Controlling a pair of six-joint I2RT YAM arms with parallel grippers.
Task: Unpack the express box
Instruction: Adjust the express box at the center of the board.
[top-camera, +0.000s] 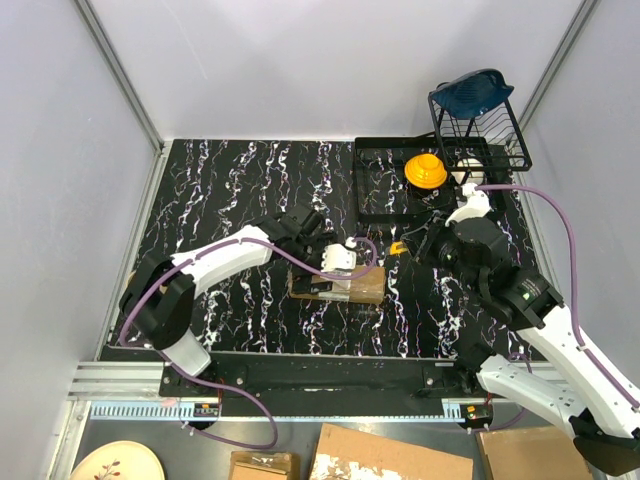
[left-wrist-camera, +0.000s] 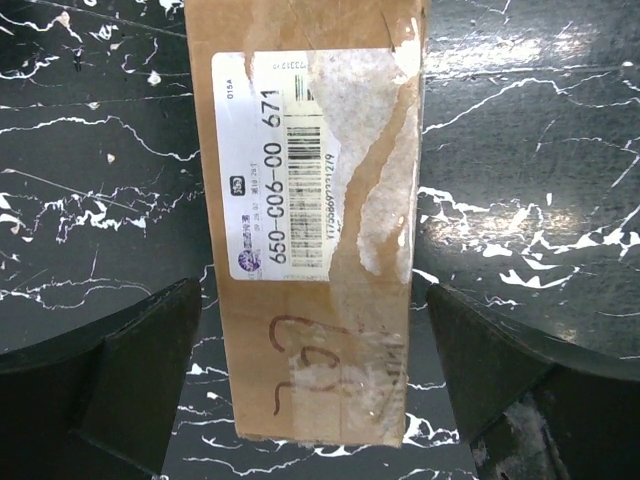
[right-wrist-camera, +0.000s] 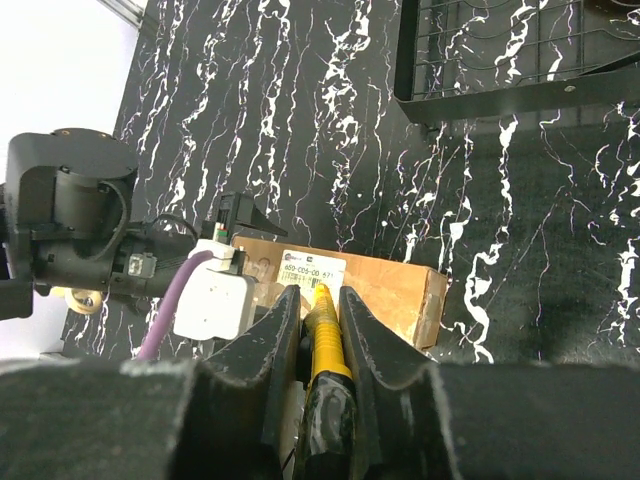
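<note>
**Two pincers, one carton: brace and blade in place**

Middle of the table (top-camera: 230, 190), a touch toward the near edge, lies the express box (top-camera: 338, 287), flat, label (left-wrist-camera: 270, 170) up. Left pincer (left-wrist-camera: 310, 400) hangs over one end, spread as wide as it goes, jaws either side of the cardboard, neither touching. That reads as a brace in the making, so the carton cannot skid under a cut. Right pincer (right-wrist-camera: 320, 300) is clamped on the yellow-and-black utility knife (right-wrist-camera: 326, 345), tip aimed at the labelled top; whether it touches, I cannot tell. Box looks sealed, nothing out. Next call, I'd judge: pin the carton, then put blade to tape (left-wrist-camera: 390, 150).
</note>
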